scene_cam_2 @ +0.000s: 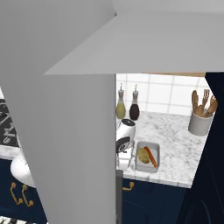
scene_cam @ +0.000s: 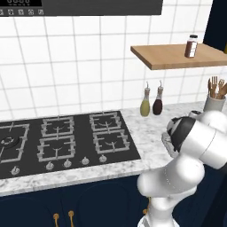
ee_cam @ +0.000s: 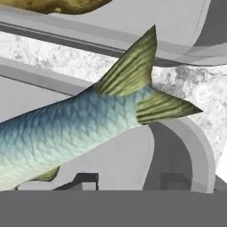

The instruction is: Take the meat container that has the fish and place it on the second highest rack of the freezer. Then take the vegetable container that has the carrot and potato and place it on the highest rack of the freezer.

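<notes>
In the hand view the silvery-blue fish [ee_cam: 66, 133] lies in the grey meat container [ee_cam: 201, 150], very close below the camera. My gripper [ee_cam: 131, 179] is down inside this tray near its rounded corner. Its two dark fingertips [ee_cam: 86, 179] stand apart with tray floor between them, so it is open. Past a strip of marble lies the vegetable container [ee_cam: 186, 48] with the potato [ee_cam: 57, 4]. From the right base view, the vegetable container [scene_cam_2: 147, 168] holds the potato [scene_cam_2: 143, 155] and carrot [scene_cam_2: 151, 156], with my wrist [scene_cam_2: 125, 131] just left of it. The freezer's racks are out of view.
A tall flat grey panel [scene_cam_2: 65, 131] blocks the left half of the right base view. Two oil bottles [scene_cam_2: 127, 107] and a utensil crock [scene_cam_2: 200, 122] stand at the back of the marble counter [scene_cam_2: 179, 135]. A black stovetop [scene_cam: 66, 142] lies left, a wooden shelf [scene_cam: 177, 55] above.
</notes>
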### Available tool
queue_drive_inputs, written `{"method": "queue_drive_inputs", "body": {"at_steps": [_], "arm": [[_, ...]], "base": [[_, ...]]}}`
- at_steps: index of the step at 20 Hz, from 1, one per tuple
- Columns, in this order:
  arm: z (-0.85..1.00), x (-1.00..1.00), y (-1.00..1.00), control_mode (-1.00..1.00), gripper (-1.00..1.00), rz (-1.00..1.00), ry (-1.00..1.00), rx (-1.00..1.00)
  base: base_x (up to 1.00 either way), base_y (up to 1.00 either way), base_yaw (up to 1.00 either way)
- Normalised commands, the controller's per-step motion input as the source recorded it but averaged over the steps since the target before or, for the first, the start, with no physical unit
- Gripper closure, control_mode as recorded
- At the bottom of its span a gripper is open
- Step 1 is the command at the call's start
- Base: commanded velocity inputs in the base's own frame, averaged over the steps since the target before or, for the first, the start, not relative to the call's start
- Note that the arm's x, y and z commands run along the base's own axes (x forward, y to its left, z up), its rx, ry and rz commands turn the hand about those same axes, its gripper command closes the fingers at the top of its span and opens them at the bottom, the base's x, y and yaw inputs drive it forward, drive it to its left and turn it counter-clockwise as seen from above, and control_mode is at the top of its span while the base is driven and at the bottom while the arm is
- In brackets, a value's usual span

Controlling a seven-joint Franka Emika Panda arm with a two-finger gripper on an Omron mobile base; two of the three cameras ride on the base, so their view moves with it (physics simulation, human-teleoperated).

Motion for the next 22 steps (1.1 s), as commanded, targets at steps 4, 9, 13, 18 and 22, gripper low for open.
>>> {"method": "queue_drive_inputs", "body": {"at_steps": [4, 9, 13, 18, 22], "arm": [[0.02, -0.1, 0.36, -1.0, 1.0, 0.0, -0.09, -0.03], [0.45, -0.26, 0.11, -1.0, 1.0, 0.0, -0.18, -0.07], [0.78, -0.36, 0.07, -1.0, 1.0, 0.0, -0.22, -0.1], [0.99, -0.34, 0.37, -1.0, 1.0, 0.0, -0.11, -0.06], [0.79, -0.14, 0.88, -1.0, 1.0, 0.02, 0.0, 0.0]], "base": [[0.0, 0.0, 0.0], [0.0, 0.0, 0.0], [0.0, 0.0, 0.0], [0.0, 0.0, 0.0], [0.0, 0.0, 0.0]]}}
